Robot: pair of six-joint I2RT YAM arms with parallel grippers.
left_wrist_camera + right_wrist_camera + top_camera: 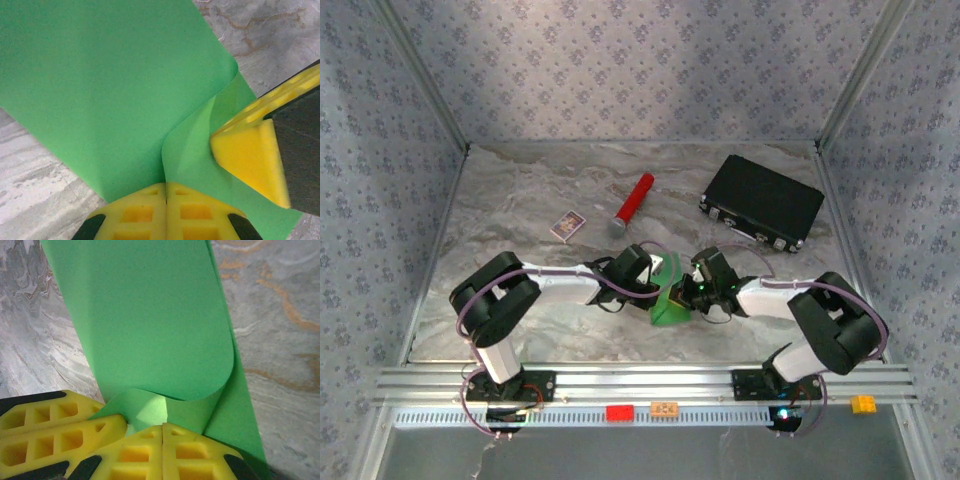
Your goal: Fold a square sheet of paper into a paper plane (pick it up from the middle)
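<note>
Marbled table (520, 200), green sheet (670, 302) held between two arms.
The left gripper (166, 192) and right gripper (163, 434) each pinch its edge, the sheet curling just ahead of their fingertips; light, floppy, easily creased, so hold it by the edges.

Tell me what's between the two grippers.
The green square sheet of paper, curled over itself. The top view shows it there; the left gripper and right gripper both pinch it.

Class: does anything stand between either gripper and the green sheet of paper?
Nothing visible does. The left gripper and right gripper are each shut on the curled green sheet, close together. The red cylinder, card and black case lie farther back, apart from it.
</note>
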